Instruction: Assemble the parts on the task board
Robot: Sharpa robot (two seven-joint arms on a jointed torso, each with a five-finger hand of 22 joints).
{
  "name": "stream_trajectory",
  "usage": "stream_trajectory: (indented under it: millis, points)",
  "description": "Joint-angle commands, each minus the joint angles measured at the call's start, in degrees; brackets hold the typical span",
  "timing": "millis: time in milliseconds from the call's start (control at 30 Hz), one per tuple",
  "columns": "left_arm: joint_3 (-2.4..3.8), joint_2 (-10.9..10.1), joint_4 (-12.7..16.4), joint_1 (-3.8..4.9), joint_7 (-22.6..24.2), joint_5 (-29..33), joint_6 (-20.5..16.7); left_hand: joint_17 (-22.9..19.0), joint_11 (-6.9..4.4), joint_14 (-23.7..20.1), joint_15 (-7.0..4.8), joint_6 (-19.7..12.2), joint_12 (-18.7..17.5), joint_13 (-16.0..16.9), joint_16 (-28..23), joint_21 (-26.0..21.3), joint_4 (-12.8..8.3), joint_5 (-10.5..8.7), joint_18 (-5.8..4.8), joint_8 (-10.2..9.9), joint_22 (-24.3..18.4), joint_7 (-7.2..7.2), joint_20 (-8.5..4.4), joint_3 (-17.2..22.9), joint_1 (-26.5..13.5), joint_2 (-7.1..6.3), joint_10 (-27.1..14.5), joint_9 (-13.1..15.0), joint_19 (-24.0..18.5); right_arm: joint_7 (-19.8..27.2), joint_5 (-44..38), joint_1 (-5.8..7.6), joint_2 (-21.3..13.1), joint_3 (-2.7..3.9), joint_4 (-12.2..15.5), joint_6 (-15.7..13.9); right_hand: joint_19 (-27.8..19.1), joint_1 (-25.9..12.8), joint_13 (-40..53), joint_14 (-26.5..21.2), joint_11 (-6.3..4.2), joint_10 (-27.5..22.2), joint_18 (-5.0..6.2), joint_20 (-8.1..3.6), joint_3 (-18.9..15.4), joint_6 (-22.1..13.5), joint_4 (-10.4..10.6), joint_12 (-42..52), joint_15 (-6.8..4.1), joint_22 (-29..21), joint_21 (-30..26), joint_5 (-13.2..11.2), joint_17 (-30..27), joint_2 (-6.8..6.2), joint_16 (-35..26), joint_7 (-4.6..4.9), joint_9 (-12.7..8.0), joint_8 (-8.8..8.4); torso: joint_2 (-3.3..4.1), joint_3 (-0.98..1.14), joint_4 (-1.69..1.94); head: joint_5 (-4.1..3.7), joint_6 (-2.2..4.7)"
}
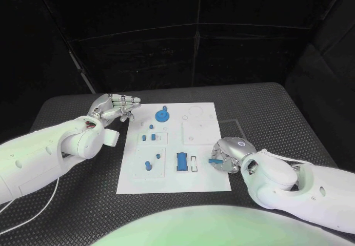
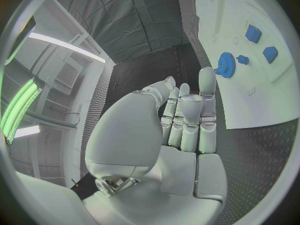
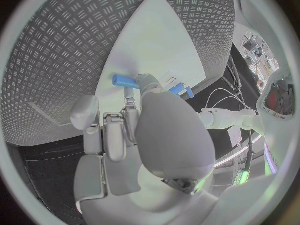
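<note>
we see right hand (image 1: 228,154) pinching a small blue peg (image 1: 215,161) at the right edge of the task board (image 1: 199,182). left hand (image 1: 115,107) hovers off the board's upper left corner, fingers together, holding nothing.

A black table (image 1: 281,118) with a ribbed, tread-patterned top carries the scene. The white task board (image 1: 203,182) lies flat on it at the middle, its long sides running from near to far. A thin pale outline (image 1: 235,124) is marked on the tabletop just right of the board's far half. A white cable (image 1: 41,207) lies across the near left part.
</note>
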Motion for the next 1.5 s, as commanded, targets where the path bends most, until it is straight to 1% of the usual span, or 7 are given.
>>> stream_trajectory:
  millis: [33, 400, 633, 867, 1000, 1300, 1500]
  points:
    - [0.06, 0.11, 0.06, 0.08, 0.17, 0.19, 0.51, -0.07, 0.09, -0.54, 0.04, -0.34, 0.36, -0.08, -0.02, -0.25, -0.40, -0.15, 1.17, 0.18, -0.08, 0.12, 0.16, 0.02, 0.03, 0.73, -0.34, 0.02, -0.30, 0.07, 1.16, -0.17, -0.25, -0.18, 0.55, -1.88, 0.43, -0.73, 2.85, 5.33, -0.04, 0.50, -0.69, 0.00, 0.58, 1.11, -0.02, 0.37, 0.35, 0.26, 0.40, 0.20, 11.57, 0.05, 0.25, -0.61, 0.33, -0.15, 0.01, -0.01, 0.01, 0.04, 0.06]
    - [0.06, 0.21, 0.19, 0.08, 0.00, 0.19, 0.21, -0.07, 0.09, -0.54, 0.04, -0.34, 0.36, -0.08, -0.02, -0.25, -0.40, -0.15, 1.17, 0.18, -0.08, 0.12, 0.16, 0.02, 0.03, 0.73, -0.34, 0.02, -0.30, 3.14, 1.91, -0.13, 0.07, -0.13, 2.42, -11.47, 1.16, -2.27, 3.52, 5.50, -0.41, 1.13, -0.90, -0.25, 1.79, 2.26, -0.06, 1.14, 0.05, 1.50, 1.15, -1.41, 12.34, -0.70, 0.68, -1.08, 0.58, -0.46, 0.06, -0.05, 0.13, 0.35, -0.01]
    - [0.06, 0.21, 0.28, 0.08, 0.01, 0.19, 0.23, -0.07, 0.09, -0.54, 0.04, -0.34, 0.36, -0.08, -0.02, -0.25, -0.40, -0.15, 1.17, 0.18, -0.08, 0.12, 0.16, 0.02, 0.03, 0.73, -0.34, 0.02, -0.30, 4.10, 4.10, -0.12, 1.91, -0.10, 1.99, -14.10, 1.38, -2.48, 3.68, 5.55, -0.54, 1.27, -0.96, -0.35, 2.22, 2.70, -0.13, 1.31, -0.06, 1.85, 1.37, -1.88, 12.58, -0.92, 0.81, -1.24, 0.71, -0.47, 0.07, -0.04, 0.07, 0.62, -0.08]
    - [0.06, 0.23, 0.37, 0.08, 0.02, 0.19, 0.25, -0.04, 0.10, -0.55, 0.04, -0.33, 0.43, -0.08, 0.02, -0.28, -0.44, -0.16, 1.17, 0.22, -0.08, 0.13, 0.16, 0.01, 0.02, 0.73, -0.40, 0.02, -0.31, 3.61, 7.33, -0.10, 4.24, -0.07, 0.22, -12.09, 1.66, -6.06, 4.03, 5.61, -0.76, 1.66, -1.05, -0.50, 1.96, 3.61, 0.11, 1.70, -0.23, 2.32, 1.65, -2.73, 12.89, -1.06, 0.98, -1.53, 1.04, -0.64, 0.09, -0.13, 0.11, 0.56, -0.09]
    - [0.06, 0.26, 0.42, 0.08, 0.00, 0.19, 0.33, -0.04, 0.10, -0.55, 0.04, -0.33, 0.43, -0.08, 0.02, -0.28, -0.44, -0.16, 1.17, 0.22, -0.08, 0.13, 0.16, 0.01, 0.02, 0.73, -0.40, 0.02, -0.31, 2.77, 8.41, -0.10, 5.27, -0.06, -0.74, -10.68, 1.73, -8.22, 4.18, 5.63, -0.94, 1.83, -1.06, -0.62, 1.22, 4.20, 0.10, 1.85, -0.36, 2.47, 1.72, -2.47, 12.99, -1.11, 1.04, -1.77, 1.31, -0.59, 0.10, -0.10, 0.07, 0.56, -0.14]
    - [0.06, 0.23, 0.44, 0.09, -0.03, 0.19, 0.38, -0.06, 0.11, -0.56, 0.05, -0.37, 0.44, -0.08, 0.03, -0.29, -0.44, -0.16, 1.17, 0.20, -0.08, 0.13, 0.17, -0.02, -0.01, 0.69, -0.44, 0.01, -0.31, 0.70, 9.26, -0.09, 6.40, -0.05, -1.98, -7.36, 2.00, -10.66, 4.53, 5.70, -1.38, 2.18, -1.13, -0.91, -0.16, 5.40, 0.11, 2.21, -0.71, 2.93, 1.96, -2.55, 13.37, -0.95, 1.24, -2.35, 1.99, -0.05, 0.09, -0.09, 0.00, 0.68, -0.14]
    - [0.06, 0.22, 0.43, 0.09, -0.06, 0.19, 0.43, -0.06, 0.11, -0.56, 0.05, -0.37, 0.44, -0.08, 0.03, -0.29, -0.44, -0.16, 1.17, 0.20, -0.08, 0.13, 0.17, -0.02, -0.01, 0.69, -0.44, 0.01, -0.31, -1.09, 8.92, -0.09, 6.81, -0.05, -2.45, -6.50, 2.20, -11.76, 4.77, 5.75, -1.67, 2.39, -1.18, -1.12, -0.83, 6.00, 0.13, 2.45, -0.94, 3.26, 2.14, -2.54, 13.60, -0.50, 1.36, -2.70, 2.47, 0.39, 0.02, -0.04, -0.01, 0.68, -0.14]
